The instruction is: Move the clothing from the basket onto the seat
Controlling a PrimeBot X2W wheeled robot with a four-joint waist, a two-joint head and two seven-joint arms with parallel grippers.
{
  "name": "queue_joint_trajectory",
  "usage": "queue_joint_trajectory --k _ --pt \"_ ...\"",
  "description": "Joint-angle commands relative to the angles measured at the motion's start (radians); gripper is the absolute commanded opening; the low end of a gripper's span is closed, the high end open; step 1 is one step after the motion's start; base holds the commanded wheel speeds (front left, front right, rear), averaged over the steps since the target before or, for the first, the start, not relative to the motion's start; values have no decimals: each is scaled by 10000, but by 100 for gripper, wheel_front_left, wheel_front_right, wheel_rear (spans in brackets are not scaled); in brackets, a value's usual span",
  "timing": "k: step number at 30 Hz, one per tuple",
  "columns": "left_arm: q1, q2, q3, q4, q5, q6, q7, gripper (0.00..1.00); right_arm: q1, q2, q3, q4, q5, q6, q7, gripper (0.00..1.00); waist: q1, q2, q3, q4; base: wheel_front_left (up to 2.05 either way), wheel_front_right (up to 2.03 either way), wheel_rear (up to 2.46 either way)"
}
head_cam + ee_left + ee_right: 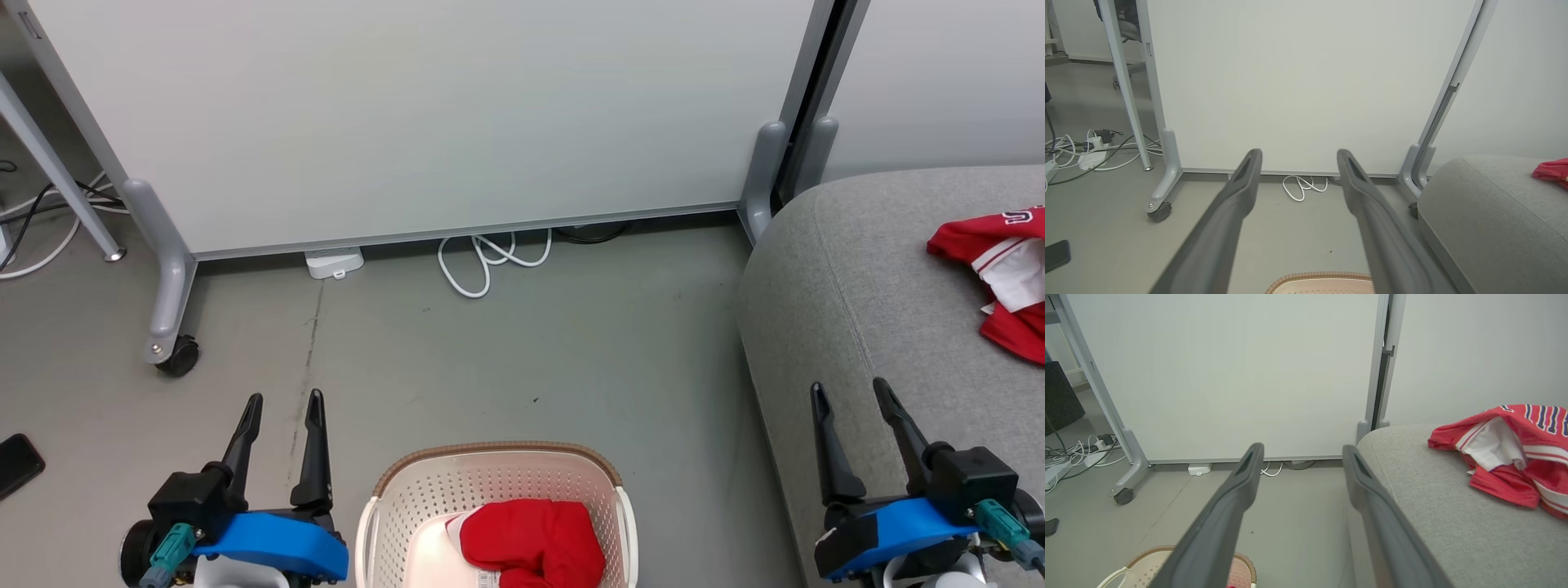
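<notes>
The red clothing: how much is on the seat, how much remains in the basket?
Done: one bright red jersey with white trim lies on the light grey fabric seat. In hand: nothing; left gripper and right gripper are open, empty. Left: one red garment in the cream-white perforated plastic basket.

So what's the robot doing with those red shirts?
It's emptying the basket onto the grey seat. One red jersey already lies on the seat; the other jersey is crumpled in the basket on the floor. The left gripper and right gripper are both open and empty, touching neither.
</notes>
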Motion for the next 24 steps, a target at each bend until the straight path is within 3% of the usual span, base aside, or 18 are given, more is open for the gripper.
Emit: queue_joint_trajectory --k 1,24 --pt "47 66 59 40 -25 -21 -26 100 181 -11 52 -77 113 5 24 100 0 -1 -14 -17 0 0 0" --pt "38 26 -95 178 -64 -22 -26 100 181 -8 72 -447 453 5 151 100 0 -1 273 -255 0 0 0"
